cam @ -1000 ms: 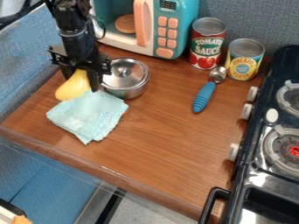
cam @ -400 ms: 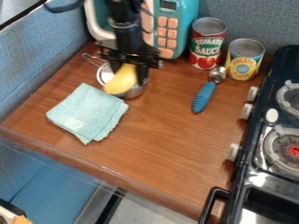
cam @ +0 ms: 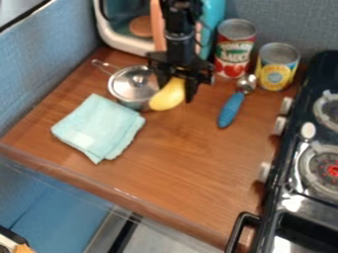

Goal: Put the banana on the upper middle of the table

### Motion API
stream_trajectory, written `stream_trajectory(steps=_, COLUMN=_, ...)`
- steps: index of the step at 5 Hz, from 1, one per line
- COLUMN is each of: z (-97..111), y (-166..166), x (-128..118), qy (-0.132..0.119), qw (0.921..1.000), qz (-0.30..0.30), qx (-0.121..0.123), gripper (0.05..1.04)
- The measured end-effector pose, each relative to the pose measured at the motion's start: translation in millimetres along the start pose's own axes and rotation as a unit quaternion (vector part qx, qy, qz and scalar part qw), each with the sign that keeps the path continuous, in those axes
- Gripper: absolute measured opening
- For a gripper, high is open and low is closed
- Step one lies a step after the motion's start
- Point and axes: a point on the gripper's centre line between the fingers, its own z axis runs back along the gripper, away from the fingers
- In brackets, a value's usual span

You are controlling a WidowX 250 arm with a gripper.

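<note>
My black gripper (cam: 177, 89) hangs over the upper middle of the wooden table (cam: 191, 153), just right of the lidded pot. It is shut on the yellow banana (cam: 169, 95), whose lower end tilts down to the left beside the pot's right edge. The banana's upper end is hidden between the fingers. Whether the banana touches the table I cannot tell.
Left of the gripper stands a metal pot (cam: 134, 85), with a folded teal cloth (cam: 99, 128) below it. A blue-handled spoon (cam: 231, 107) lies to the right, near two cans (cam: 235, 47). Behind is a toy microwave (cam: 125, 24); the stove (cam: 300, 163) borders the right.
The gripper has carried the banana rightward, from above the cloth's upper edge, across the pot, to the pot's right side. The pot and the cloth's top corner are now uncovered.
</note>
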Motion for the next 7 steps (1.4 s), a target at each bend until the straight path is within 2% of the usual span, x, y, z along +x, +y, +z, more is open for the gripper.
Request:
stream_trajectory(steps=1, z=-16.1, y=-0.7, x=17.0, qy=0.014, qw=0.9999, qz=0.009, qx=0.002, gripper=0.575)
stream_trajectory(steps=3, z=-24.4, y=-27.0, x=45.2, qy=0.016, qw=0.9997, qz=-0.011, qx=-0.014, gripper=0.574)
stream_trajectory(steps=4, z=-19.6, y=-36.0, x=48.2, qy=0.012, qw=0.9997, qz=-0.017, qx=-0.011, gripper=0.648)
stream_trajectory(steps=5, z=-19.7, y=-35.7, x=50.4, qy=0.005, qw=0.9998, qz=-0.017, qx=-0.01, gripper=0.935)
stream_trajectory(steps=6, z=-8.0, y=-33.2, x=60.3, qy=-0.005, qw=0.9999, qz=-0.013, qx=0.0, gripper=1.007)
stream_trajectory(steps=7, z=-7.0, y=-31.0, x=57.5, qy=0.004, qw=0.9998, qz=-0.019, qx=0.004, gripper=1.001)
